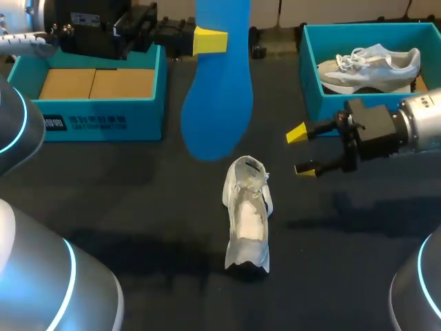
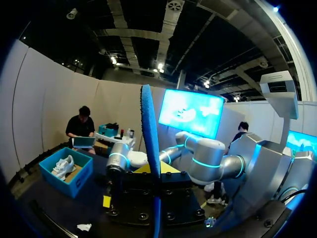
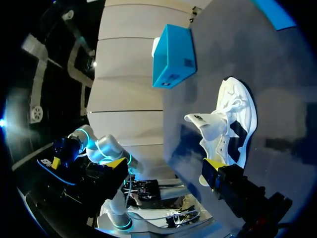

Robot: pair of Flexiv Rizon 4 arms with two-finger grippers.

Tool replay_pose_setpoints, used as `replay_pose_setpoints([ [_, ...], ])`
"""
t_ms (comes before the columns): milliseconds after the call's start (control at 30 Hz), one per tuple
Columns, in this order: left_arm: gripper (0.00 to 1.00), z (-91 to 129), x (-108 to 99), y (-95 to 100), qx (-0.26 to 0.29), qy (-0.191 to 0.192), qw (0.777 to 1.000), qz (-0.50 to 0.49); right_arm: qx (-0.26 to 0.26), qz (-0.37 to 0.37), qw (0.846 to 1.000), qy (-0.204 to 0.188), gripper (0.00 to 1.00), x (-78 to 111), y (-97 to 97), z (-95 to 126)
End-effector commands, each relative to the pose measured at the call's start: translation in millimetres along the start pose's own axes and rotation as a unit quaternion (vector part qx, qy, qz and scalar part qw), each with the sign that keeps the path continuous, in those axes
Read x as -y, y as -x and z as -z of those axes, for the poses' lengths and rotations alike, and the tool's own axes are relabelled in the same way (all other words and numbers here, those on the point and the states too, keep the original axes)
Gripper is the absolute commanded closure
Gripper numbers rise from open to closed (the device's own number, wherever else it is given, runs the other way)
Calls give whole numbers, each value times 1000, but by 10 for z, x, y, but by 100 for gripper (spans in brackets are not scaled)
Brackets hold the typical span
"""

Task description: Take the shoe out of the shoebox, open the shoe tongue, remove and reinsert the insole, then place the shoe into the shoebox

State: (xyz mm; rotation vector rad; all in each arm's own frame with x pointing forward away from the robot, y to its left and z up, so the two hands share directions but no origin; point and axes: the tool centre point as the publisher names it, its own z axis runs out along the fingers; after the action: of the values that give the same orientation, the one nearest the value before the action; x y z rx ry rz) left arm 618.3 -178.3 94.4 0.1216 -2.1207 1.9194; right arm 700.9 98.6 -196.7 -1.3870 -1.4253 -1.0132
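the blue insole (image 2: 148,129) stands upright and edge-on, a thin strip rising from the left gripper (image 2: 154,170). the gripper's yellow tips show on either side of the insole, pressed against it, above its black bolted body. to the left of the insole, farther off on the dark table (image 2: 47,201), sits an open blue shoebox (image 2: 79,182) with a white shoe (image 2: 63,166) lying inside. behind the insole, the silver right arm (image 2: 208,163) with glowing blue rings stretches across. part of another white shoe shows on the table below and left of the insole.
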Motion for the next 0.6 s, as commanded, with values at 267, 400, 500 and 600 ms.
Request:
replay_pose_setpoints([
  [267, 100, -12, 4, 12, -1, 0, 1000, 0, 6, 10, 1000, 2, 0, -64, -189, -17],
  [400, 100, -10, -19, 40, -5, -8, 1000, -14, 2, 11, 1000, 0, 0, -57, -216, -8],
  [500, 100, -13, -87, 150, 6, -1, 993, -116, 2, 11, 1000, 0, 0, -57, -216, -8],
  [600, 100, -28, -177, 302, 23, 48, 969, -239, 2, 11, 1000, 0, 0, -57, -216, -8],
])
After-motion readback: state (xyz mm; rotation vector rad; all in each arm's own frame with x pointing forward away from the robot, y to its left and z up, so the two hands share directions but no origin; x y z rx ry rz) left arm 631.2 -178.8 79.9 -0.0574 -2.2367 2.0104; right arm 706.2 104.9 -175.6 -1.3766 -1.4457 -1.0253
